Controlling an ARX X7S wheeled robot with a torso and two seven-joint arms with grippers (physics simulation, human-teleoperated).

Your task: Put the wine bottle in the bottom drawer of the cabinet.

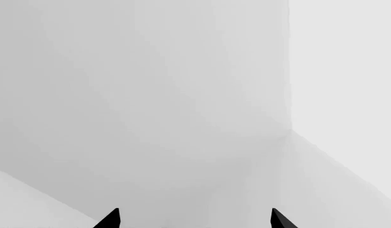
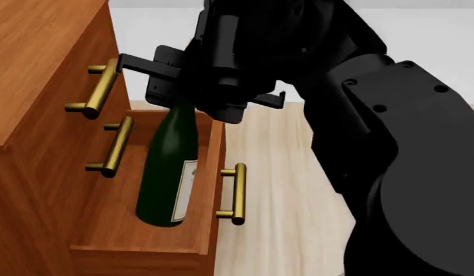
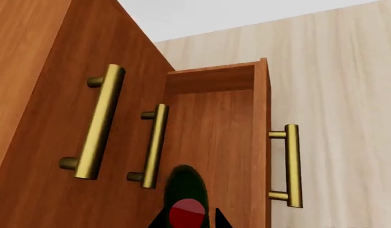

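Note:
The dark green wine bottle (image 2: pixel 169 167) hangs slightly tilted over the pulled-out bottom drawer (image 2: pixel 106 207) of the reddish-brown cabinet (image 2: pixel 37 69). Its base is still above the drawer's floor. My right gripper (image 2: pixel 192 103) is above it, shut on the bottle's neck. In the right wrist view the bottle's red top (image 3: pixel 186 213) sits tight between the two dark fingertips of that gripper (image 3: pixel 188 219), over the drawer's floor (image 3: pixel 221 133). The left gripper (image 1: pixel 195 221) is open and holds nothing. It faces only plain grey walls.
Two upper drawers are closed, with brass bar handles (image 2: pixel 99 89) (image 2: pixel 114 146) jutting out beside the bottle. The open drawer's own handle (image 2: pixel 237 192) sticks out over the pale wood floor (image 2: pixel 275 172). My right arm (image 2: pixel 390 144) fills the right side of the head view.

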